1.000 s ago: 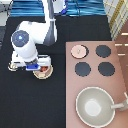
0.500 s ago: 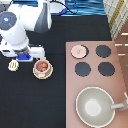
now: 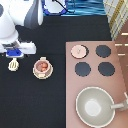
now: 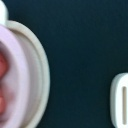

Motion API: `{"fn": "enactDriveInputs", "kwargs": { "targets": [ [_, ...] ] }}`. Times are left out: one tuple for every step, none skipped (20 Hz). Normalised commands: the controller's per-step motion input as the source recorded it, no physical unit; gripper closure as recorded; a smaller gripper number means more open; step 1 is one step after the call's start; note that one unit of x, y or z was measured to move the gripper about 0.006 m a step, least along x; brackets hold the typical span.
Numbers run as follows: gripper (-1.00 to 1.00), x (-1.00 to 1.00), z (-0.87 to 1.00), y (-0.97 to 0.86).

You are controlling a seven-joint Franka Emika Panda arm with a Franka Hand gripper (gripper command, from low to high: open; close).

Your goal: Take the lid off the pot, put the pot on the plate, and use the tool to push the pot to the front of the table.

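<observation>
The pale pink pot point(image 3: 43, 67) with reddish pieces inside sits on the cream-yellow plate point(image 3: 43, 75) on the black table point(image 3: 30, 105), left of the stove. The lid point(image 3: 78, 50) lies on the stove's upper-left burner. The cream-white spatula tool point(image 3: 13, 64) lies on the table to the exterior view's left of the plate. My gripper point(image 3: 16, 52) hovers well above the tool, up and left of the pot. In the wrist view the pot point(image 4: 7, 80) on the plate's rim point(image 4: 41, 75) and the tool's slotted head point(image 4: 121, 97) both show.
The pinkish-brown stove block point(image 3: 115, 75) with black burners point(image 3: 82, 68) fills the exterior view's right. A large grey-beige sink basin with a tap sits on its lower part. Cables lie at the top near the robot base.
The arm has moved off the pot toward the exterior view's left and top, leaving the pot standing on the plate; the gripper now hangs over the tool.
</observation>
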Motion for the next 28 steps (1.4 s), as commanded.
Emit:
{"fn": "enactDriveInputs", "kwargs": {
  "targets": [
    [-1.00,-0.25,0.00,-0.87],
    [-1.00,-0.28,-0.01,-0.85],
    [-1.00,-0.37,-0.09,-0.86],
    [-1.00,-0.40,-0.12,-0.86],
    [-1.00,-0.46,-0.23,-0.85],
    [-1.00,-0.51,-0.30,-0.84],
    [-1.00,-0.56,-0.35,-0.82],
    [-1.00,-0.62,-0.40,-0.79],
    [-1.00,-0.69,-0.48,-0.75],
    [-1.00,-0.71,-0.60,-0.74],
    [-1.00,-0.68,-0.66,-0.70],
    [-1.00,-0.60,-0.73,-0.56],
    [-1.00,-0.49,-0.82,-0.43],
    [-1.00,-0.45,-0.87,-0.28],
    [-1.00,-0.38,-0.89,-0.21],
    [-1.00,-0.36,-0.86,-0.12],
    [-1.00,-0.38,-0.83,-0.07],
    [-1.00,-0.29,-0.77,-0.03],
    [-1.00,-0.16,-0.68,0.00],
    [-1.00,0.00,-0.52,0.19],
    [-1.00,0.19,-0.38,0.36],
    [-1.00,0.35,-0.21,0.43],
    [-1.00,0.33,-0.23,0.44],
    [-1.00,0.21,-0.23,0.44],
    [-1.00,0.02,-0.27,0.39],
    [-1.00,0.00,-0.30,0.33],
    [-1.00,-0.03,-0.37,0.31],
    [-1.00,-0.15,-0.38,0.34]
  ]
}}
